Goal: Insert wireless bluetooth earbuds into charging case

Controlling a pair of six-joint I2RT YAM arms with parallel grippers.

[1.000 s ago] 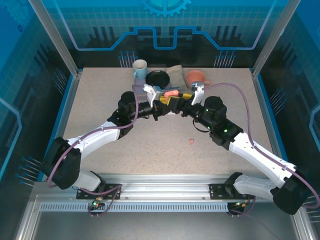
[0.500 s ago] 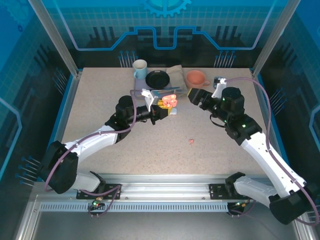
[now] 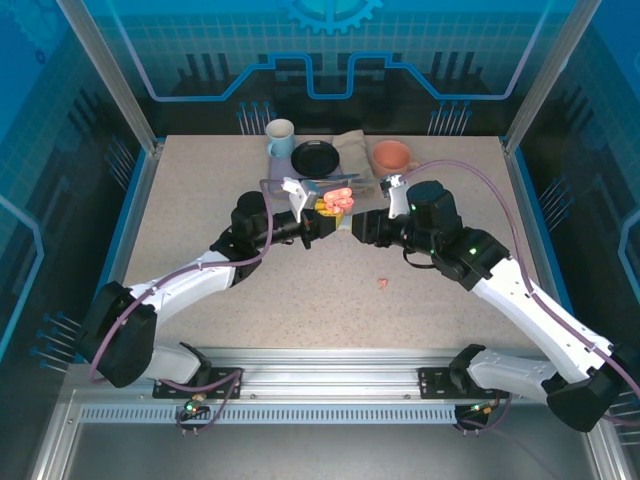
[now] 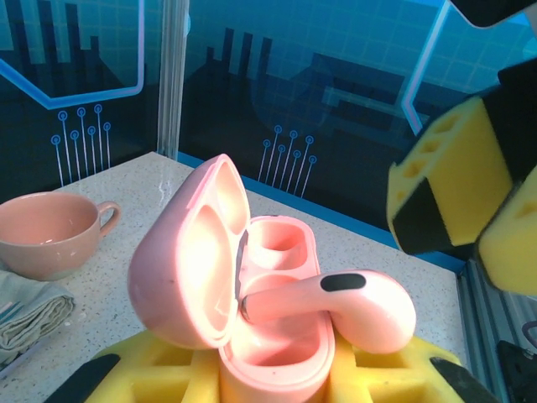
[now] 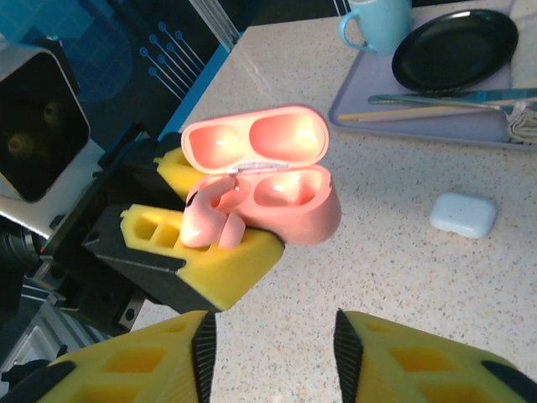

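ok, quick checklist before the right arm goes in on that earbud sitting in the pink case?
1. Left gripper shut on pink case: ok.
2. Lid open: ok.
3. Pink earbud seated: not ok. It lies across its well with the head over the rim.
4. Other well empty: ok.
5. Right gripper empty, jaws apart, facing the case: ok.
6. Loose earbud lying on the table, apart from both arms: ok.

Bright, even overhead light, soft shadows; the close charging case [image 4: 189, 260] looks slightly blurred.
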